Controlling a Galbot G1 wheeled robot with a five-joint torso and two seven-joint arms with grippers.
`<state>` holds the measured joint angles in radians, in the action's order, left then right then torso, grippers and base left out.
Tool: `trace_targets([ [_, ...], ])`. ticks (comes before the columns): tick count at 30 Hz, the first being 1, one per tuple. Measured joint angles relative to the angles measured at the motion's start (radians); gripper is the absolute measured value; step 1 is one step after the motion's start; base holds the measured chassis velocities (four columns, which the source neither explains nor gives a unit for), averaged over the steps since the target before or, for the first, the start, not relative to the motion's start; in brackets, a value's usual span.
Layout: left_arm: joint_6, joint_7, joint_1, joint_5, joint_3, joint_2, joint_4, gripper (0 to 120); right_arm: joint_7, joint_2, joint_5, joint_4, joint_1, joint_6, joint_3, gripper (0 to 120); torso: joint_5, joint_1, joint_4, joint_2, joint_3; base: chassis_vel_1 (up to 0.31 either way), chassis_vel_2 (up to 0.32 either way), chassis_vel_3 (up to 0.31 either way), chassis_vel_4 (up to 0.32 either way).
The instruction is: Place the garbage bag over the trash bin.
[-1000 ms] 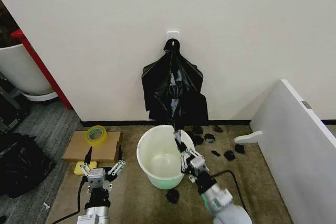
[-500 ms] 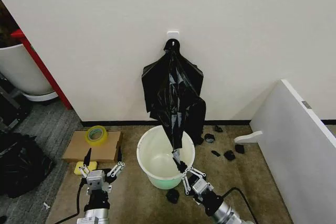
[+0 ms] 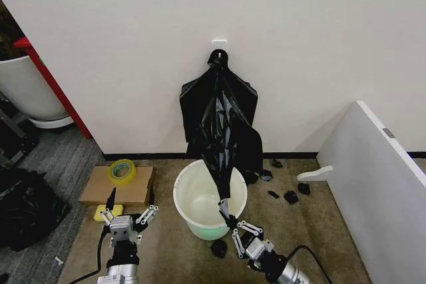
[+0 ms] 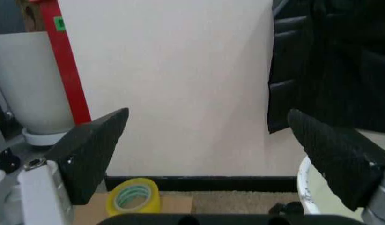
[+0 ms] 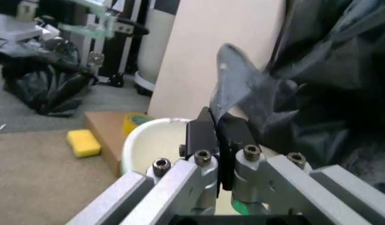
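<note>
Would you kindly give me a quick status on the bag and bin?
Right gripper shut on garbage bag, at the trash bin near rim. Bag hangs from wall hook, stretched taut. Left gripper open, idle beside bin.

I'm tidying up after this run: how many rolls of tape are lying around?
1. A yellow tape roll lies on the flat cardboard left of the trash bin, near the wall. More could be hidden behind the garbage bag.
</note>
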<state>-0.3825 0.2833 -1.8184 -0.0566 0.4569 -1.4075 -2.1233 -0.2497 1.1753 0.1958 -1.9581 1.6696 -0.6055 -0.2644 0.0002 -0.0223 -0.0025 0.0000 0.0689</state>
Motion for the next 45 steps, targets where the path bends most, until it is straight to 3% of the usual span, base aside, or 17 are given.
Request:
trace_targets([
  [12, -0.001, 0.0, 0.0, -0.001, -0.005, 0.001, -0.012, 100, 0.035, 0.015, 0.018, 0.008, -0.019, -0.008, -0.007, 0, 0.0, 0.0, 0.0, 0.0, 0.0, 0.0, 0.0, 0.0, 0.0],
  [18, 0.027, -0.023, 0.024, 0.024, -0.015, 0.064, -0.08, 100, 0.132, 0.024, -0.011, -0.025, -0.074, 0.054, -0.019, 0, -0.0001, 0.0, 0.0001, 0.0, 0.0, 0.0, 0.0, 0.0, 0.0],
  [21, 0.053, -0.053, 0.055, 0.087, -0.019, 0.144, -0.122, 100, 0.181, 0.024, 0.0, -0.039, -0.098, 0.082, -0.028, 0, -0.0002, 0.0, 0.0002, 0.0, 0.0, 0.0, 0.0, 0.0, 0.0],
  [25, 0.092, -0.108, 0.111, 0.173, -0.029, 0.308, -0.172, 100, 0.215, 0.025, 0.054, -0.041, -0.129, 0.093, -0.027, 0, -0.0003, 0.0, 0.0, 0.0, 0.0, 0.0, 0.0, 0.0, 0.0],
  [26, 0.092, -0.108, 0.111, 0.173, -0.029, 0.308, -0.172, 100, 0.215, 0.025, 0.054, -0.041, -0.129, 0.093, -0.027, 0, -0.0003, 0.0, 0.0, 0.0, 0.0, 0.0, 0.0, 0.0, 0.0],
  [32, 0.207, -0.174, 0.301, 0.379, -0.088, 0.593, -0.246, 100, 0.22, 0.042, 0.163, -0.039, -0.14, 0.074, -0.021, 0, -0.0005, 0.0, -0.0007, 0.0, 0.0, 0.0, 0.0, 0.0, 0.0],
  [33, 0.207, -0.174, 0.301, 0.379, -0.088, 0.593, -0.246, 100, 0.22, 0.042, 0.163, -0.039, -0.14, 0.074, -0.021, 0, -0.0005, 0.0, -0.0007, 0.0, 0.0, 0.0, 0.0, 0.0, 0.0],
  [38, 0.276, -0.18, 0.383, 0.477, -0.114, 0.724, -0.274, 100, 0.219, 0.044, 0.19, -0.022, -0.175, 0.073, 0.009, 0, -0.0003, 0.0, 0.0006, 0.0, 0.0, 0.0, 0.0, 0.0, 0.0],
  [40, 0.301, -0.181, 0.47, 0.506, -0.183, 0.798, -0.264, 100, 0.218, 0.045, 0.195, -0.021, -0.175, 0.072, 0.011, 0, -0.0003, 0.0, 0.0004, 0.0, 0.0, 0.0, 0.0, 0.0, 0.0],
  [42, 0.31, -0.181, 0.498, 0.511, -0.21, 0.814, -0.258, 100, 0.218, 0.046, 0.196, -0.021, -0.174, 0.072, 0.01, 0, -0.0003, 0.0, 0.0002, 0.0, 0.0, 0.0, 0.0, 0.0, 0.0],
  [45, 0.351, -0.159, 0.672, 0.527, -0.368, 0.857, -0.218, 100, 0.217, 0.053, 0.197, -0.025, -0.169, 0.071, 0.002, 0, -0.0001, 0.0, -0.0001, 0.0, 0.0, 0.0, 0.0, 0.0, 0.0],
])
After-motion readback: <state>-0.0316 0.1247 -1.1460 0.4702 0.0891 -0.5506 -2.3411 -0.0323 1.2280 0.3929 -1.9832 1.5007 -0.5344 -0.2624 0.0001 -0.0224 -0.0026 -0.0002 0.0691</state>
